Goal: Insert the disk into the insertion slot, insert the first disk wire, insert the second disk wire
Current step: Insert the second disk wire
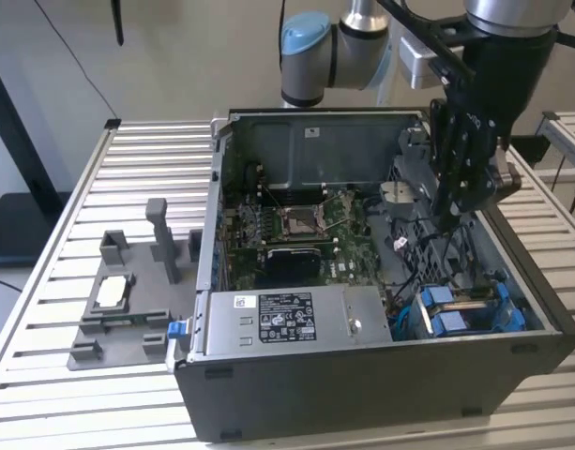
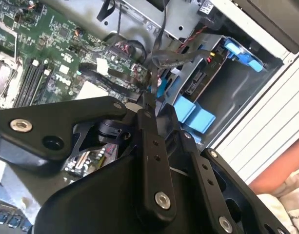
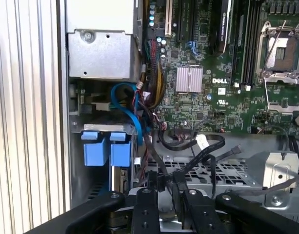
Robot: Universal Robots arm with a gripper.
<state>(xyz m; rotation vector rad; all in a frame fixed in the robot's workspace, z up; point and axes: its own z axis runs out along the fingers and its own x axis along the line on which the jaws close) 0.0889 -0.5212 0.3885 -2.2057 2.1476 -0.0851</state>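
Disk: silver-grey hard drive in its bright blue plastic carrier (image 1: 467, 309) sits seated in the grey drive bay with blue tabs (image 3: 103, 146), at the case's front corner on the exterior view's right.
Hand: black two-fingered hand (image 2: 150, 103) hangs inside the open grey computer case (image 1: 362, 394), fingers drawn narrow on a thin black cable (image 3: 195, 156).
Step, as I judge it: a disk wire goes in; keep the plug square to the drive's connector and the cable slack free of neighbouring leads.
Count: one disk, two blue carrier tabs, one arm, one slatted metal desk (image 1: 146, 169).
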